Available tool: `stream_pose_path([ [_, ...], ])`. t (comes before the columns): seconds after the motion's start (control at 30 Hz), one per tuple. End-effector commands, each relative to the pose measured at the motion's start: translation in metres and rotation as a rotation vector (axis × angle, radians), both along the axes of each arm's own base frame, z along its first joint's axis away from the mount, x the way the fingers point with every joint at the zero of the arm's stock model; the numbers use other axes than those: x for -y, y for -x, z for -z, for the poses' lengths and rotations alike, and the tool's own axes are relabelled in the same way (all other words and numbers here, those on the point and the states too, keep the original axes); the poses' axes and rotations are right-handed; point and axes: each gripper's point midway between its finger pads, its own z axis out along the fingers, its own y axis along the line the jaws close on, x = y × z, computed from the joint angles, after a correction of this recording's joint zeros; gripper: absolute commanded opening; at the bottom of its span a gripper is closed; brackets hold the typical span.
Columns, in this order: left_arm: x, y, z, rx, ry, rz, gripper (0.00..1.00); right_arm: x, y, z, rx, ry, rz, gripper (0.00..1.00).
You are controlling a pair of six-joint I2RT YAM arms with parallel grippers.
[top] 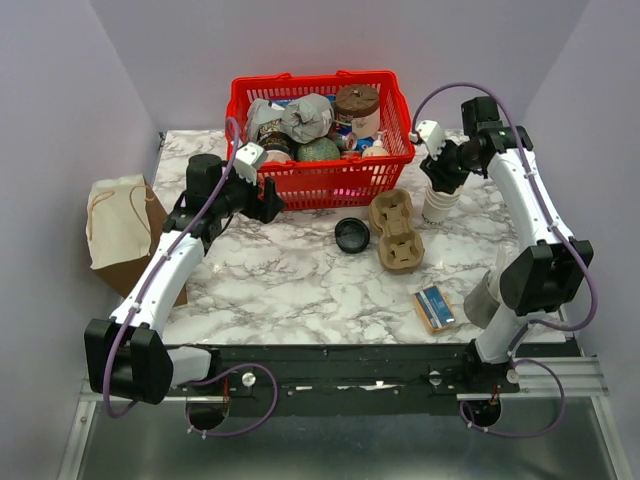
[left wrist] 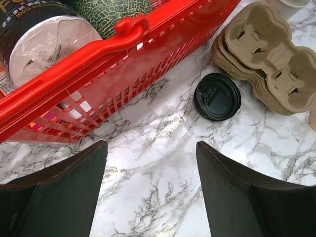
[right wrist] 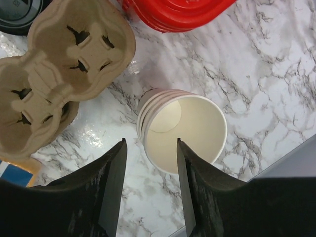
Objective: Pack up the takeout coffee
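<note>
Where the cup stack point(right wrist: 197, 126) stands, right claw point(right wrist: 150, 145) straddles its rim.

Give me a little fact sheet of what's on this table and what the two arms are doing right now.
Table: white marble top
Back: red basket, filled with groceries
Middle: loose black lid beside stacked cardboard cup carriers
Right: stack of lidless paper cups
Left edge: paper bag
Front: small box
Left gripper: open, empty, over bare table by the basket
Right gripper: jaws apart, astride the top cup's rim
</note>
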Motion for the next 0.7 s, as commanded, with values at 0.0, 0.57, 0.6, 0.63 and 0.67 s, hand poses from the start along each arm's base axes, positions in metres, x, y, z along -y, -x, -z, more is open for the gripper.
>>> stream_pose_path([
  [0.0,0.003,-0.004,-0.015,0.027,0.021,0.006,0.81,0.006,-0.005,0.007,-0.021,0.054,-0.037,0.53],
  [0.57,-0.001,-0.004,-0.016,0.033,-0.004,0.002,0.81,0.016,-0.005,0.034,-0.114,0.114,-0.053,0.46],
  [0.6,-0.001,-0.004,-0.016,0.034,-0.004,0.001,0.81,0.016,-0.004,0.034,-0.117,0.115,-0.054,0.46],
  [0.63,0.0,-0.004,-0.015,0.03,-0.004,0.002,0.81,0.016,-0.004,0.035,-0.121,0.116,-0.052,0.45],
  [0.67,0.0,-0.004,-0.015,0.029,-0.002,0.001,0.81,0.016,-0.004,0.035,-0.121,0.115,-0.05,0.44],
])
